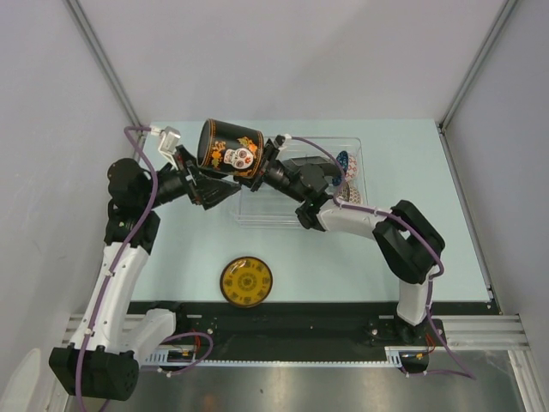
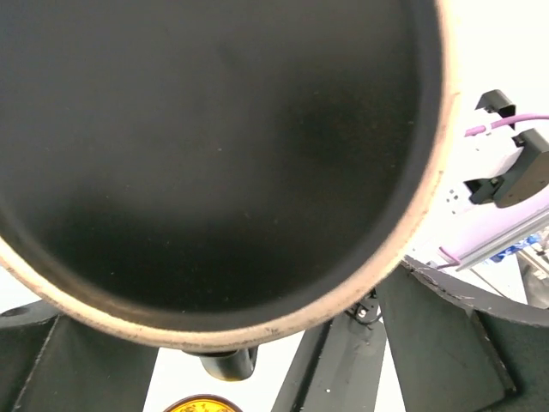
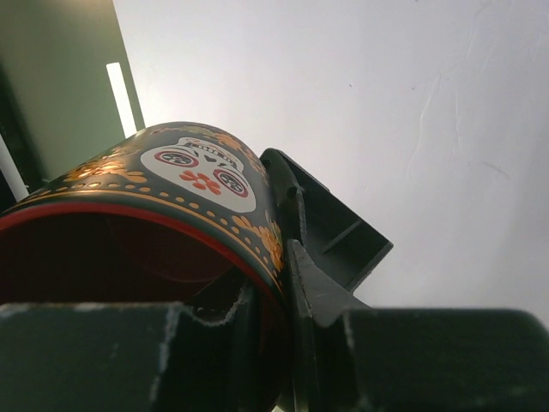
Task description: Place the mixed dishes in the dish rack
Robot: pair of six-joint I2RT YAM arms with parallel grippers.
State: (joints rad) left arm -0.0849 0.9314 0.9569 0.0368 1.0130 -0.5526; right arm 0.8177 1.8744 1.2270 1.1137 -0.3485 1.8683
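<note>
The pale blue-green worktop [image 1: 446, 215] carries two things directly. A see-through dish rack [image 1: 266, 210] sits toward the back, right of centre. A round yellow-and-dark saucer [image 1: 246, 281] lies apparently flat near the front edge, well apart from the rack.

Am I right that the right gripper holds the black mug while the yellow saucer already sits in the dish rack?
Not quite: the top external view shows the yellow saucer on the table, outside the dish rack; the rest holds.
</note>
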